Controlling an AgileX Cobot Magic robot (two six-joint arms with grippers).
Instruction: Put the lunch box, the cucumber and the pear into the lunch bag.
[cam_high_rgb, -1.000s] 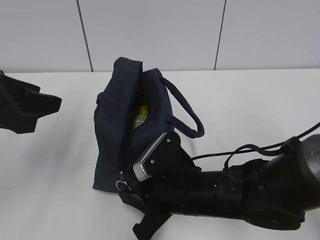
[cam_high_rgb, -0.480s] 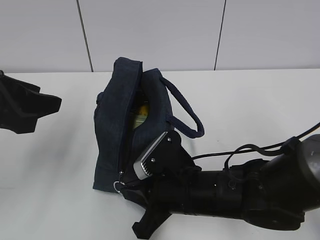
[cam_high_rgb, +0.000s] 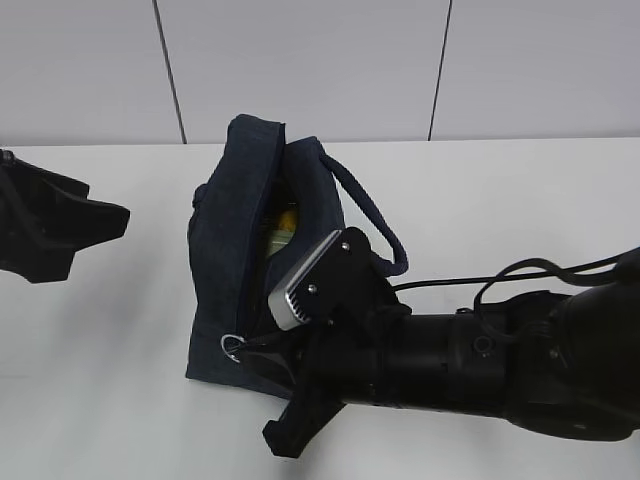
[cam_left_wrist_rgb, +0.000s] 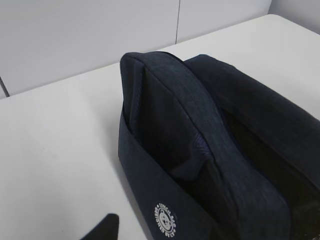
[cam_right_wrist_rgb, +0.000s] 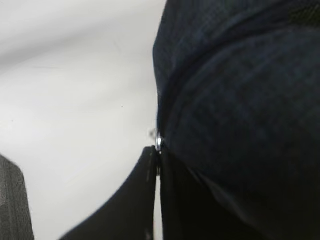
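The navy lunch bag (cam_high_rgb: 225, 270) stands mid-table, its zipper partly open along the top. Through the gap show the yellow pear (cam_high_rgb: 286, 218) and a strip of the pale green lunch box (cam_high_rgb: 279, 240). The cucumber is out of view. My right gripper (cam_high_rgb: 248, 346) lies low at the bag's near corner, shut on the metal ring pull (cam_high_rgb: 231, 345). The right wrist view has the ring pull (cam_right_wrist_rgb: 158, 142) pinched at the tips of the gripper (cam_right_wrist_rgb: 158, 151). My left gripper (cam_high_rgb: 100, 240) hovers left of the bag, open and holding nothing. One fingertip (cam_left_wrist_rgb: 102, 230) shows beside the bag (cam_left_wrist_rgb: 200, 165).
The bag's thick looped handle (cam_high_rgb: 370, 225) hangs over to the right, above my right arm (cam_high_rgb: 470, 370). A white wall with dark seams (cam_high_rgb: 168, 70) closes off the far edge of the white table (cam_high_rgb: 90, 350).
My right gripper has shut on the ring pull and drawn it a little left and up along the bag's near corner. The left gripper has shifted slightly right.
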